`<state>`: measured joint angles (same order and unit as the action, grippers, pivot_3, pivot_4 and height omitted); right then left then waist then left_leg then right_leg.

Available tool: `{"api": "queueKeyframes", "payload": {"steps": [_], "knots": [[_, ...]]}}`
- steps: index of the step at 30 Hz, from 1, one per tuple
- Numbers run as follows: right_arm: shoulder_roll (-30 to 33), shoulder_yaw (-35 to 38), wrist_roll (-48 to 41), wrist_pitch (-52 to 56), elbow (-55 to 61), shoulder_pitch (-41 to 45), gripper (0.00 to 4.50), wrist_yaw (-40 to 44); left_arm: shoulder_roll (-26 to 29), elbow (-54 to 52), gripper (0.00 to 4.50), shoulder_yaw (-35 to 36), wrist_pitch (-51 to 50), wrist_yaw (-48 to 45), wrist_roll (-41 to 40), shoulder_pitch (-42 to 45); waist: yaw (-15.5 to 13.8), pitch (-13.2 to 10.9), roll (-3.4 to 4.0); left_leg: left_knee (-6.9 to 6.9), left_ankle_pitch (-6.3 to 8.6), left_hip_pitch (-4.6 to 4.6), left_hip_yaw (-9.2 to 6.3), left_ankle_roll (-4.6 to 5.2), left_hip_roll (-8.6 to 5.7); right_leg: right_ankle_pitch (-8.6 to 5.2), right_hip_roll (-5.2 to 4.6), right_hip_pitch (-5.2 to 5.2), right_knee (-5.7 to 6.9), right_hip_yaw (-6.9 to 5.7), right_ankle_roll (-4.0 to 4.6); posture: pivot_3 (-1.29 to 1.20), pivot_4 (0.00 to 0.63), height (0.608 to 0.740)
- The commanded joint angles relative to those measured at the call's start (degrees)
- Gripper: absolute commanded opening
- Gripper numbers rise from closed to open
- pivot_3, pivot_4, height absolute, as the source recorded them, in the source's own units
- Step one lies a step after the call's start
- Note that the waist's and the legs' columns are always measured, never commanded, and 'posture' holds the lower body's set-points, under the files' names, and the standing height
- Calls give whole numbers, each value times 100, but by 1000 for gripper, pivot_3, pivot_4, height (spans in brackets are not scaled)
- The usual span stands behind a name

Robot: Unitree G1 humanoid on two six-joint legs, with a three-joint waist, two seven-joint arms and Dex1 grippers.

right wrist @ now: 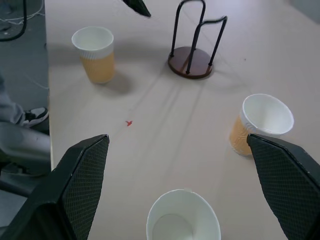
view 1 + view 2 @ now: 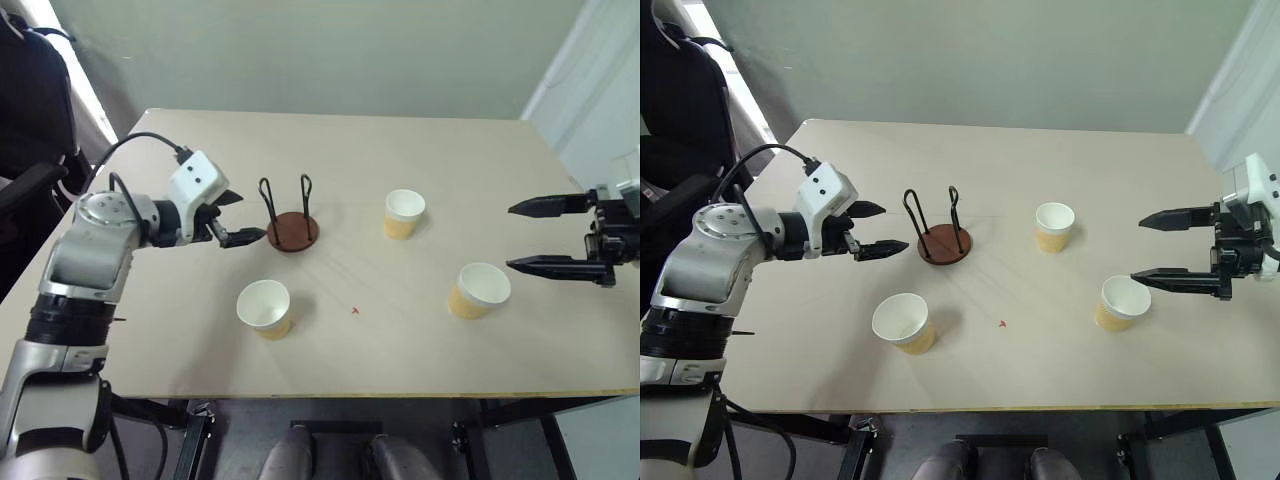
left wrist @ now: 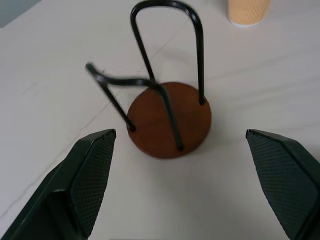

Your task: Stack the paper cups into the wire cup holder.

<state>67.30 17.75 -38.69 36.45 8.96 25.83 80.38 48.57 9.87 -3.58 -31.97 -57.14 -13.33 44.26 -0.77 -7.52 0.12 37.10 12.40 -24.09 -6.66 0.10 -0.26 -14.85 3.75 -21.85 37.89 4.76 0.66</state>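
The wire cup holder (image 2: pixel 293 226), a brown disc with two black wire loops, stands empty near the table's middle. Three paper cups stand upright, each apart from the others: one cup (image 2: pixel 265 308) near the front left, one cup (image 2: pixel 403 213) right of the holder, one cup (image 2: pixel 478 290) at the right. My left gripper (image 2: pixel 233 217) hovers open just left of the holder (image 3: pixel 170 120), holding nothing. My right gripper (image 2: pixel 540 236) is open at the right edge, beside the right cup (image 1: pixel 182 225), holding nothing.
The light wooden table (image 2: pixel 400 350) carries a small red mark (image 2: pixel 355 311) near the front middle. A dark chair (image 2: pixel 25 120) stands off the table's left side. A pale wall runs behind the far edge.
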Motion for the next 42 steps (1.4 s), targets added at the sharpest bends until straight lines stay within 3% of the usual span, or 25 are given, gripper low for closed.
{"api": "queueKeyframes", "payload": {"steps": [1,8,26,29,39,42], "knots": [[267,556,-267,218,461,-305,4500,80,-41,195,4465,-8,17,-29,105,350,-4,0,-1,0,-3,0,0,-3,0,-3,0,1,0,0,-4,0,150,740],[175,794,-392,350,751,-553,4500,-249,-431,939,4465,-483,247,-27,562,778,-7,0,-1,14,-4,0,3,7,-9,-7,-3,10,-3,9,-24,0,150,740],[232,2020,-596,851,1459,-1551,4500,-600,-1834,3360,4465,-596,1187,-134,1014,1874,-57,-2,-5,86,12,-24,10,35,-15,-18,-4,20,-2,18,-73,0,150,740],[224,2120,-632,903,1532,-1636,4500,-645,-1889,3400,3893,-555,1206,-218,1025,1932,-57,-3,-5,102,15,-33,13,40,-22,-16,-5,20,-3,26,-89,0,150,740],[225,2106,-670,879,1535,-1691,4500,-742,-1758,2765,175,-501,808,-633,908,1731,-54,-3,-6,116,32,-32,52,72,-26,-17,-10,20,-4,57,-119,0,150,740],[240,1997,-672,821,1475,-1630,4500,-748,-1769,2371,83,-454,539,-708,785,1651,-52,-3,-6,117,32,-27,67,71,-26,-19,-10,20,-3,75,-126,0,150,740]]}}
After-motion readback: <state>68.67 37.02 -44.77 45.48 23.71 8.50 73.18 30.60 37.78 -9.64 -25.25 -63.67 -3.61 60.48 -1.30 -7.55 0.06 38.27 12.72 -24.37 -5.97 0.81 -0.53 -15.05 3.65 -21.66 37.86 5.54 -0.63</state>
